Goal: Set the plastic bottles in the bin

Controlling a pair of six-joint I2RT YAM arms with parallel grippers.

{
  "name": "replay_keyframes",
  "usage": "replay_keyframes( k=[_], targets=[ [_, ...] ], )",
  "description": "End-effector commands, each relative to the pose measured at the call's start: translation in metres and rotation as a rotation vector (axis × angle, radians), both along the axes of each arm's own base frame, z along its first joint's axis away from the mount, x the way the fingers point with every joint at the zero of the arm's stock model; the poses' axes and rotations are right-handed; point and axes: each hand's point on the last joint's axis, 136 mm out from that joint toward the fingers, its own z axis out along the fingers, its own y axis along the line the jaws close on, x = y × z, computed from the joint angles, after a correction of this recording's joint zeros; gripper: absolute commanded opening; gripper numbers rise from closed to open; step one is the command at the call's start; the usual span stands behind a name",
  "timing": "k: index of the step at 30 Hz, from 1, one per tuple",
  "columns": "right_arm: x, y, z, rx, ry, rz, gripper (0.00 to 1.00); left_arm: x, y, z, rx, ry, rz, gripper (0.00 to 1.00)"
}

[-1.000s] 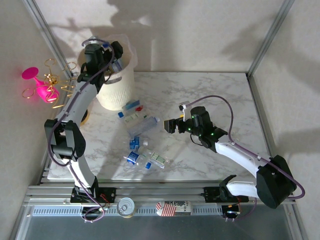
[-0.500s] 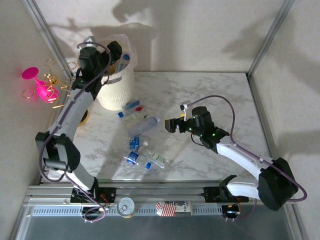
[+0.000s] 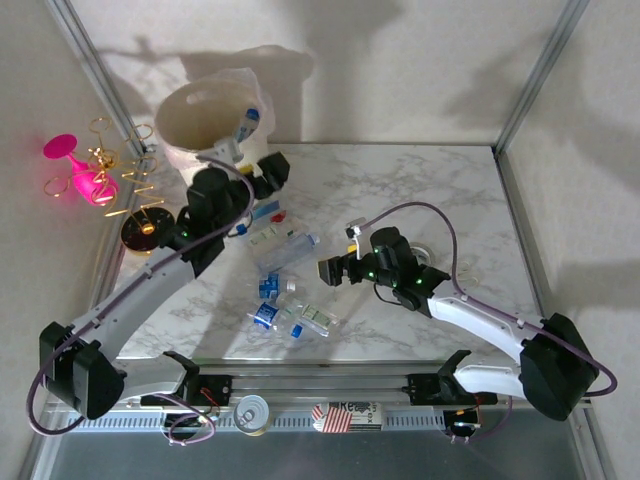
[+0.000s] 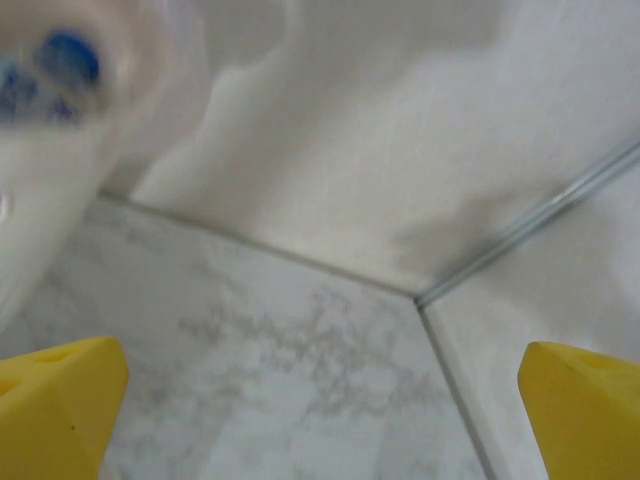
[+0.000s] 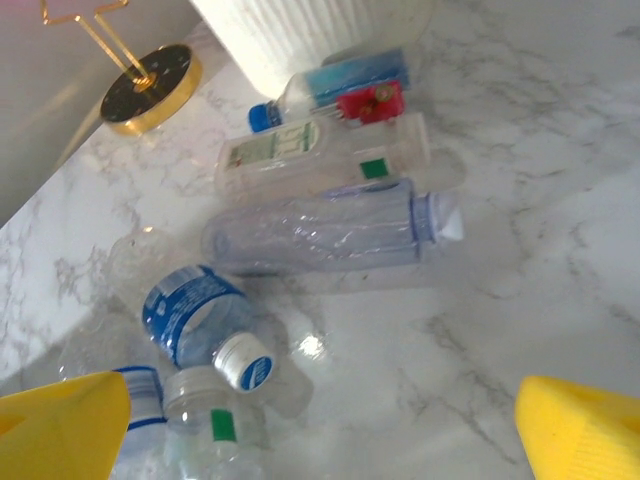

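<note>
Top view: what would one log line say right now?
left end effector open, empty | right end effector open, near bottles | bin holds a bottle

I see the tall round cream-white ribbed plastic bin at the upper left of the top view, with one clear blue-capped plastic bottle inside at its right rim. The other small plastic bottles lie scattered on the marble table below and right of it, left of centre. The round metal tin can sits at the bottom edge.

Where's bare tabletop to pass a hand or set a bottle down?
Bare marble runs from the back wall to the right arm, and right of the left hand. Crowded: bottles litter the stretch from the bin toward the near edge, facing the right hand.
</note>
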Motion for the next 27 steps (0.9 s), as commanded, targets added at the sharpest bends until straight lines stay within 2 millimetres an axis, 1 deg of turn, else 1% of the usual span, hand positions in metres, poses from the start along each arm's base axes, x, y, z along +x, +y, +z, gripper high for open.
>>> replay_keyframes(
  k=[1,3,5,8,10,12,14,15,16,19,21,24,27],
  targets=[
    [-0.009,0.003,-0.005,-0.026,-0.013,0.038,0.99,-0.015,-0.008,-0.023,-0.040,0.037,-0.018,1.00],
    [-0.014,0.007,-0.011,-0.047,-0.001,0.066,0.99,-0.024,-0.017,-0.046,-0.023,0.083,-0.049,1.00],
    [-0.019,0.012,-0.015,-0.062,0.015,0.100,0.99,-0.031,-0.021,-0.066,-0.001,0.125,-0.062,1.00],
    [-0.027,0.022,-0.026,-0.107,0.050,0.156,0.99,-0.039,-0.020,-0.092,-0.006,0.169,-0.058,0.99],
    [-0.033,0.028,-0.036,-0.171,0.088,0.193,0.98,-0.044,-0.017,-0.103,-0.040,0.176,-0.048,1.00],
    [-0.041,0.034,-0.046,-0.236,0.121,0.232,0.96,-0.047,-0.013,-0.108,-0.072,0.174,-0.033,1.00],
    [-0.055,0.041,-0.056,-0.284,0.169,0.290,0.94,-0.048,-0.008,-0.116,-0.087,0.184,-0.011,1.00],
    [-0.062,0.043,-0.060,-0.304,0.197,0.320,0.93,-0.047,-0.008,-0.112,-0.107,0.164,-0.008,1.00],
    [-0.070,0.044,-0.067,-0.335,0.223,0.346,0.92,-0.047,-0.007,-0.113,-0.112,0.162,-0.005,1.00],
    [-0.088,0.039,-0.089,-0.457,0.252,0.386,0.92,-0.046,-0.006,-0.116,-0.105,0.164,0.004,1.00],
    [-0.096,0.034,-0.101,-0.522,0.264,0.403,0.92,-0.047,-0.006,-0.119,-0.100,0.168,0.005,1.00],
    [-0.103,0.031,-0.114,-0.601,0.259,0.416,0.92,-0.047,-0.006,-0.124,-0.097,0.174,0.006,1.00],
    [-0.101,0.026,-0.124,-0.660,0.246,0.402,0.91,-0.046,-0.006,-0.127,-0.094,0.180,0.008,1.00]
  ],
)
